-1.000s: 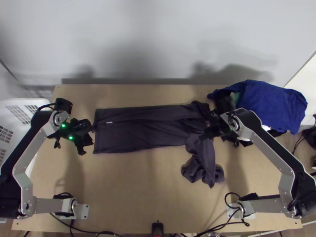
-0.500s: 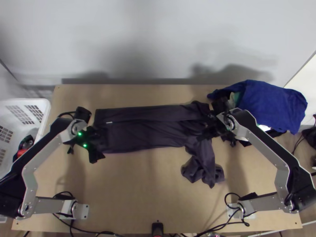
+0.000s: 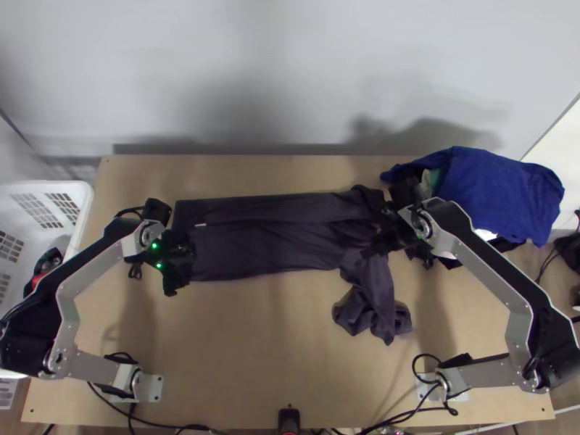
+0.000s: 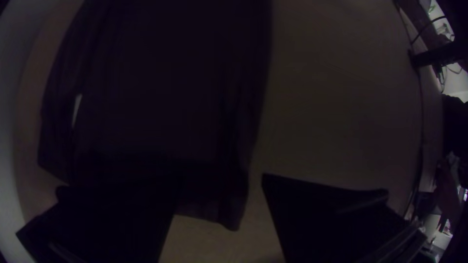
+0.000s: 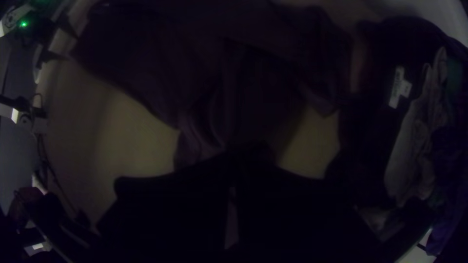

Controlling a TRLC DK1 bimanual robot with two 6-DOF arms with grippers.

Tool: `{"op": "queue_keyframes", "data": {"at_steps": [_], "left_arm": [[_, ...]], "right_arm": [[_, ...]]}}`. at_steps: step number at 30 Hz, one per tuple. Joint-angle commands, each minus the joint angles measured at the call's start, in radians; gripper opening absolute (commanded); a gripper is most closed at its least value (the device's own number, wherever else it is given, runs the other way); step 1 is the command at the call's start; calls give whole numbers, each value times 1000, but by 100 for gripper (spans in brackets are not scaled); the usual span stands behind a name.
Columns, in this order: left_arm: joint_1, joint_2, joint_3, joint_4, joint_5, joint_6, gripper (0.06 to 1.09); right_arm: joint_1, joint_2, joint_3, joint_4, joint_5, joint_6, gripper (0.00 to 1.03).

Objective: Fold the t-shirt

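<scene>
The dark purple-grey t-shirt (image 3: pixel 275 243) lies as a long folded strip across the table, its right part bunched, with a crumpled piece trailing toward the near edge. At its left end is my left gripper (image 3: pixel 177 264); in the left wrist view the left gripper (image 4: pixel 219 195) stands open, one finger over the shirt's end, the other over bare table. Over the bunched right end is my right gripper (image 3: pixel 377 243). In the right wrist view the right gripper (image 5: pixel 231 170) has its fingers together on a bunched fold of the t-shirt (image 5: pixel 161 63).
A pile with a blue cloth (image 3: pixel 500 192) covers the table's back right corner, close to the right gripper. A white basket (image 3: pixel 83 210) stands past the left edge. Bare wood of the table (image 3: pixel 254 348) stretches along the near side.
My left gripper has moved right and over the shirt's left end, and its arm has shifted with it. The right gripper has barely moved, and the shirt lies much as before.
</scene>
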Motion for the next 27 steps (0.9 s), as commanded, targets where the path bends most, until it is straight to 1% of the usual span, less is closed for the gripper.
{"op": "queue_keyframes", "data": {"at_steps": [1,2,3,6,7,9,10,11,13,16,19,23,27], "left_arm": [[26,31,2,14,-13,31,80],[28,31,-1,14,-13,34,76],[28,32,-1,14,-12,36,68],[30,34,-1,14,-12,37,54],[30,35,-1,16,-12,37,51],[30,42,-4,14,-12,39,49],[30,43,-8,14,-12,44,46],[30,43,-12,14,-10,44,45],[28,43,-21,16,-10,45,38],[33,43,-38,18,-10,51,34],[45,35,-50,16,-2,87,31],[63,23,-9,-2,16,83,28],[89,5,129,-163,105,53,26]], "right_arm": [[1,-4,-2,0,0,5,3],[1,-4,-2,0,0,5,3],[1,-4,-2,0,0,5,3],[1,-4,-2,0,0,5,3],[1,-4,-2,0,0,5,3],[1,-4,-2,0,0,5,3],[1,-4,-3,2,0,5,3],[1,-4,-5,2,0,5,3],[-1,-5,-6,2,0,5,3],[-1,-5,-11,0,0,6,3],[-1,-5,-15,2,0,6,3],[-1,-10,-11,2,0,6,3],[7,-17,-8,0,-6,9,3]]}}
